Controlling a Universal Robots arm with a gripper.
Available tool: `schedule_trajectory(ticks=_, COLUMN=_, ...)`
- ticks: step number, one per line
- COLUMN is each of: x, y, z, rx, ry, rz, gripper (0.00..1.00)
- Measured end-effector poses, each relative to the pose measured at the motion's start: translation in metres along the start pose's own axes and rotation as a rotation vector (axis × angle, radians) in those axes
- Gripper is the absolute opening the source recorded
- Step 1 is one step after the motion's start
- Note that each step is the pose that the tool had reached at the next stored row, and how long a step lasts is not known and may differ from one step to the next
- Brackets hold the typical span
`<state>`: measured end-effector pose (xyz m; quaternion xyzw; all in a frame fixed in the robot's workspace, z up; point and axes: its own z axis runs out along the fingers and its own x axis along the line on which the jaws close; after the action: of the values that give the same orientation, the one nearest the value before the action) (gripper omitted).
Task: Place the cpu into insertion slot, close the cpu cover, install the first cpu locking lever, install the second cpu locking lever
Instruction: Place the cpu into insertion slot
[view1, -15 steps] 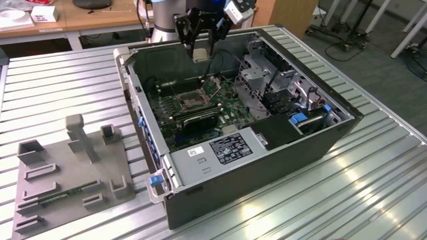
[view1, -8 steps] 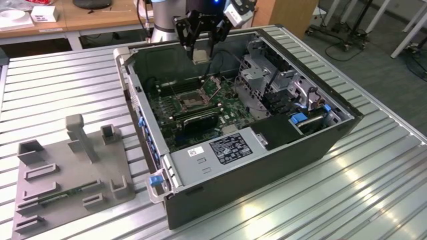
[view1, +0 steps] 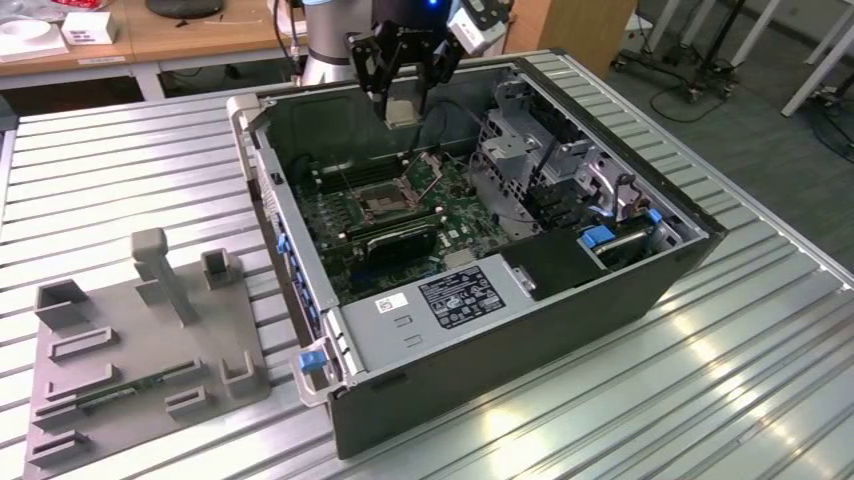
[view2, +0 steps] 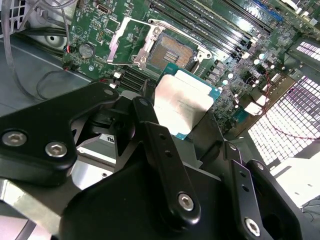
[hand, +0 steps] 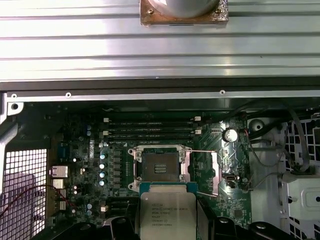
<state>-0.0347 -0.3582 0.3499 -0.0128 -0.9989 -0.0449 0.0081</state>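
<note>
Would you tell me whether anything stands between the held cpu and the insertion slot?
Nothing visible does. The gripper holds the cpu above the open case, and in both wrist views the insertion slot lies bare, with the cpu cover swung open to one side.

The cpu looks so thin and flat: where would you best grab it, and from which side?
Probably by two opposite edges, coming from its metal-face side. The cpu is a thin square, so only its rims offer grip, and its faces are left untouched. The end effector holds it by its edges now, a finger at each side.
</note>
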Motion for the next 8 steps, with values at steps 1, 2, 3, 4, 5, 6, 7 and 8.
schedule_trajectory(ticks=1, x=0.0000, y=0.0000, z=0.0005, rx=-0.0002, ry=0.0000, rz=0.000, gripper=0.54)
schedule_trajectory(ticks=2, x=0.0000, y=-0.0001, z=0.0010, rx=0.0000, ry=0.0000, rz=0.000, gripper=0.54)
schedule_trajectory(ticks=3, x=0.0000, y=-0.0002, z=0.0018, rx=0.0001, ry=0.0001, rz=0.000, gripper=0.54)
schedule_trajectory(ticks=4, x=0.0000, y=-0.0003, z=0.0027, rx=0.0002, ry=0.0001, rz=0.000, gripper=0.54)
schedule_trajectory(ticks=5, x=0.0000, y=-0.0004, z=0.0038, rx=0.0001, ry=0.0001, rz=0.000, gripper=0.54)
schedule_trajectory(ticks=6, x=-0.0001, y=-0.0005, z=0.0051, rx=0.0001, ry=0.0001, rz=0.000, gripper=0.54)
schedule_trajectory(ticks=7, x=-0.0001, y=-0.0006, z=0.0065, rx=0.0000, ry=0.0000, rz=0.000, gripper=0.54)
schedule_trajectory(ticks=8, x=-0.0001, y=-0.0007, z=0.0078, rx=0.0001, ry=0.0000, rz=0.000, gripper=0.54)
